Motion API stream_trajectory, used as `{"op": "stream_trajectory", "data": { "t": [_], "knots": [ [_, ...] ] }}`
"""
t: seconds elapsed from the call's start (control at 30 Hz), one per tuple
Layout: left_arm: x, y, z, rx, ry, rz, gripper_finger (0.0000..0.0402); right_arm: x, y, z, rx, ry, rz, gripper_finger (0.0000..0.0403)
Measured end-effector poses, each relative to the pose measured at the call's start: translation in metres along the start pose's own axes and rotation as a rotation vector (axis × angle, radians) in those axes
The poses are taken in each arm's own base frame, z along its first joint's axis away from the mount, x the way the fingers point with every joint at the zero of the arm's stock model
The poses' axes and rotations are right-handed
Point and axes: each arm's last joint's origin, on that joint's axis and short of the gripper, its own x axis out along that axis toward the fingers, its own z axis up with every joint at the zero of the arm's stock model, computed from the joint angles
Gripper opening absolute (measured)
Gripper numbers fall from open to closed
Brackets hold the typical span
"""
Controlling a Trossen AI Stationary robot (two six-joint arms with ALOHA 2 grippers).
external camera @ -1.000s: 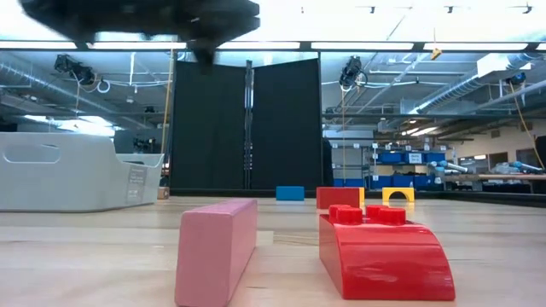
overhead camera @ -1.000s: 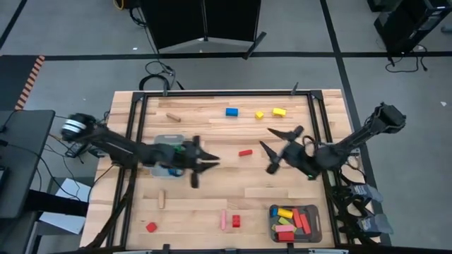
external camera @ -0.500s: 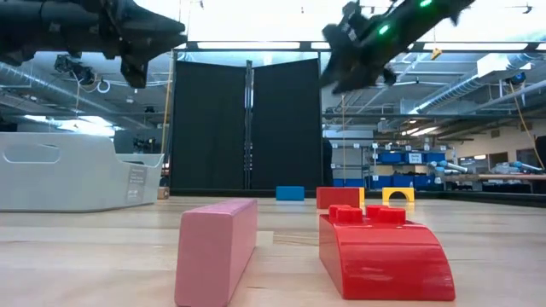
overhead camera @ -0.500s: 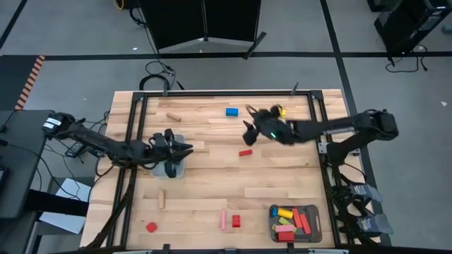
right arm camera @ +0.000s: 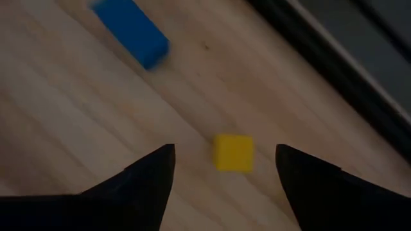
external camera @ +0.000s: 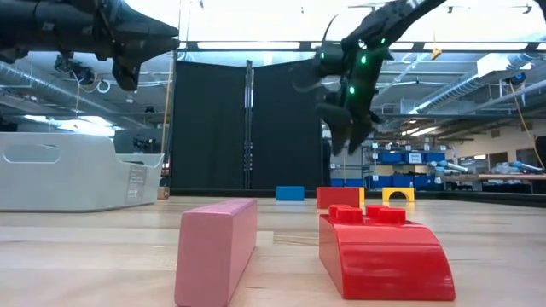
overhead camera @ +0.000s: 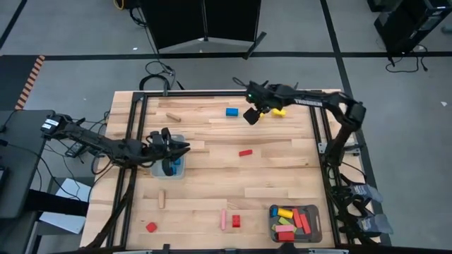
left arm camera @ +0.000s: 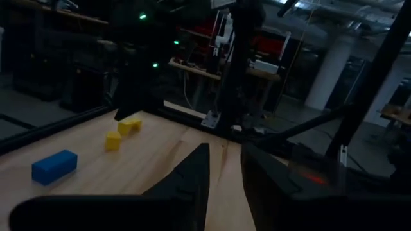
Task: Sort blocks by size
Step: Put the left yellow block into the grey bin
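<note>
Blocks lie scattered over the wooden table (overhead camera: pixel 212 190). The right gripper (right arm camera: pixel 225 168) hangs with fingers spread wide above the small yellow cube (right arm camera: pixel 234 153) at the far edge, the blue block (right arm camera: pixel 131 30) nearby. The left gripper (overhead camera: pixel 185 147) hovers over the grey tray (overhead camera: pixel 169 171) on the left (fingers nearly together, nothing seen between them). Another tray (overhead camera: pixel 316 227), near right, holds red, yellow and green pieces.

A robotics lab or workshop: a wooden table (overhead camera: pixel 212 176) in a black metal frame stands on a grey floor marked with black tape lines. Beyond it hang ceiling strip lights (external camera: pixel 247 45) and bare ducts, with shelving holding blue bins (external camera: pixel 397 158) far right and a black folding screen (external camera: pixel 247 128) behind
</note>
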Motion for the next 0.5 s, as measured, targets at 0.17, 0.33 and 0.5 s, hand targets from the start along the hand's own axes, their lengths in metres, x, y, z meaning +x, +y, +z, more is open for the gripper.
{"op": "stream_trajectory", "data": {
  "t": [0.17,0.33,0.5],
  "knots": [
    [-0.001,0.0,0.0,0.001,0.002,0.0,0.0096,0.024,-0.009,0.002,0.01,0.068,-0.02,0.0306],
    [-0.001,0.0,0.0,0.002,0.002,0.0,0.0096,0.041,-0.016,0.002,0.026,0.114,-0.033,0.0312],
    [-0.001,0.0,0.0,0.004,0.003,0.0,0.0096,0.057,-0.021,0.001,0.038,0.165,-0.013,0.0312]
  ]
}}
